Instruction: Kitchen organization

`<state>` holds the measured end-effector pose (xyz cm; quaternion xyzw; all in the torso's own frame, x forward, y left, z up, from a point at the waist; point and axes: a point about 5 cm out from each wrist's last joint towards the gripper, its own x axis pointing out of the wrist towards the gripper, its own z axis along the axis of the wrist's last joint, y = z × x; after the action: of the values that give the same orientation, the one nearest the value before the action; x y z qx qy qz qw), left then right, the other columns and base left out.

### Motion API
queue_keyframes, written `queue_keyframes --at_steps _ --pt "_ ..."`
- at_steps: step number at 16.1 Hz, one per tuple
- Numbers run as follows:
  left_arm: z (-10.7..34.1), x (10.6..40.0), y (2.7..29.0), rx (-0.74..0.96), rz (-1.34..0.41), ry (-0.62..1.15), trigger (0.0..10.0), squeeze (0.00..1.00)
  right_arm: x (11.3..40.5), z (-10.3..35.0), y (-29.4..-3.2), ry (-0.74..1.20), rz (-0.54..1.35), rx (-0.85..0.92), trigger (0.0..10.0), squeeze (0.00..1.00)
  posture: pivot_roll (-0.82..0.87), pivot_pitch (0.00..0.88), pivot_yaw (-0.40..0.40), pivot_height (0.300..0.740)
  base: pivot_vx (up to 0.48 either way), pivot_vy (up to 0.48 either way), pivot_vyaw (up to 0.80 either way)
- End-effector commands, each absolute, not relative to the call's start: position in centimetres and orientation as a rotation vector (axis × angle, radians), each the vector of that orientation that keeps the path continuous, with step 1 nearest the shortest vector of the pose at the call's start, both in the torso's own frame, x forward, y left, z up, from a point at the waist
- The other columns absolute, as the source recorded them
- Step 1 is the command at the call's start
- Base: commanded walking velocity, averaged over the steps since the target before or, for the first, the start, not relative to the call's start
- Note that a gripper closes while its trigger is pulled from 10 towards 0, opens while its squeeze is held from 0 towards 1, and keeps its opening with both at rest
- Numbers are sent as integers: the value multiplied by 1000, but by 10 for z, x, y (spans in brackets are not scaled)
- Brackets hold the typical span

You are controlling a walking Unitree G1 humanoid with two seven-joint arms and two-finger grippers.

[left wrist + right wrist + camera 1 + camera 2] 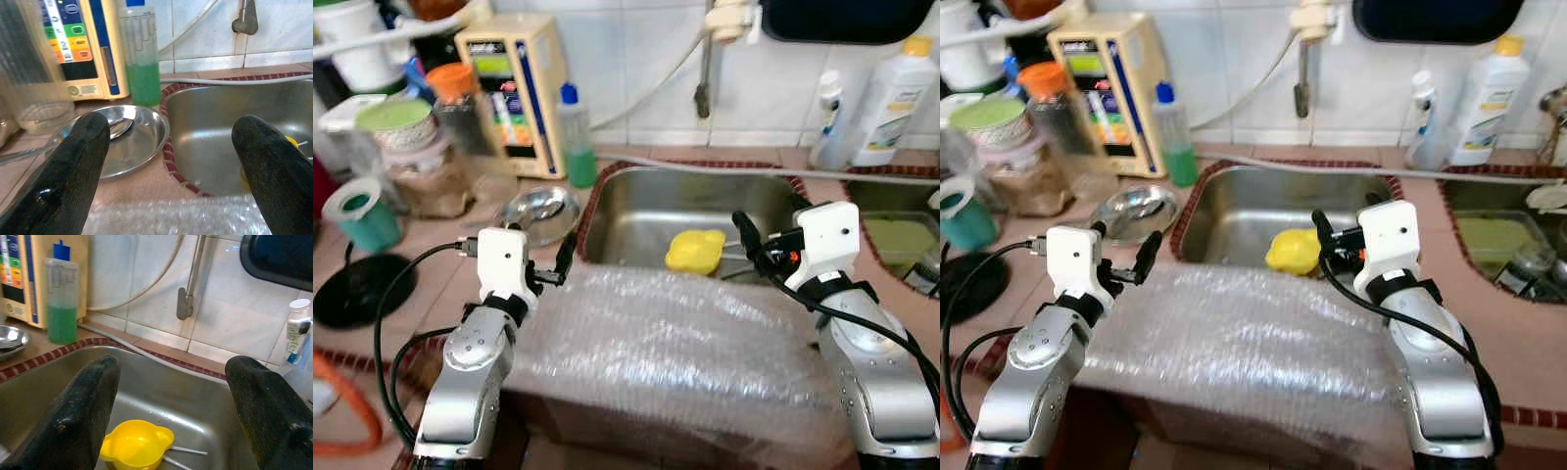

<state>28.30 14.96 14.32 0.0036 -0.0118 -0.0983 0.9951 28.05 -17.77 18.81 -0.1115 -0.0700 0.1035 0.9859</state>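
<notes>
A yellow plastic cup (695, 251) lies in the steel sink (636, 211), with thin white sticks beside it in the right wrist view. A shallow steel dish (538, 212) holding a spoon sits on the counter left of the sink. My left gripper (560, 262) hovers open over the counter just in front of that dish. My right gripper (746, 240) hangs open at the sink's front right, a little right of the yellow cup (135, 444). Neither holds anything. A green-liquid soap bottle (574, 137) stands behind the dish.
Bubble wrap (666, 338) covers the counter front between my arms. Jars, a teal cup (362, 212) and a beige appliance (514, 93) crowd the left. A tap (705, 69) hangs above the sink. White bottles (891, 98) stand at the right, near a second basin (896, 235).
</notes>
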Motion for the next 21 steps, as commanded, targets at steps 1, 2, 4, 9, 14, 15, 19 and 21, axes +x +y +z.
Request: queue_keyframes --at_steps 1,2,4,9,14,15,19,21 --pt "144 283 152 14 -198 -24 10000 0 281 189 -176 -146 208 -222 10000 0 -30 0 97 740 251 0 0" --pt "144 281 151 11 -204 -22 10000 0 281 189 -176 -145 208 -223 10000 0 -29 0 97 740 251 0 0" --pt "143 280 150 4 -204 -18 10000 0 281 188 -177 -142 207 -224 10000 0 -28 0 96 740 127 0 0" --pt "141 280 151 9 -193 -10 10000 0 281 188 -177 -141 206 -224 10000 0 -26 0 97 740 0 0 0" --pt "140 281 153 11 -182 -6 10000 0 282 188 -177 -140 208 -223 10000 0 -25 0 96 740 0 0 0" --pt "140 281 154 13 -178 -6 10000 0 282 188 -176 -141 209 -223 10000 0 -24 0 93 740 0 0 0" --pt "144 295 167 14 -77 -27 10000 0 283 190 -175 -143 216 -217 10000 0 -25 0 90 740 0 0 0" --pt "151 319 187 -20 39 -39 10000 0 284 192 -170 -151 231 -215 10000 0 -31 0 86 740 0 0 0"
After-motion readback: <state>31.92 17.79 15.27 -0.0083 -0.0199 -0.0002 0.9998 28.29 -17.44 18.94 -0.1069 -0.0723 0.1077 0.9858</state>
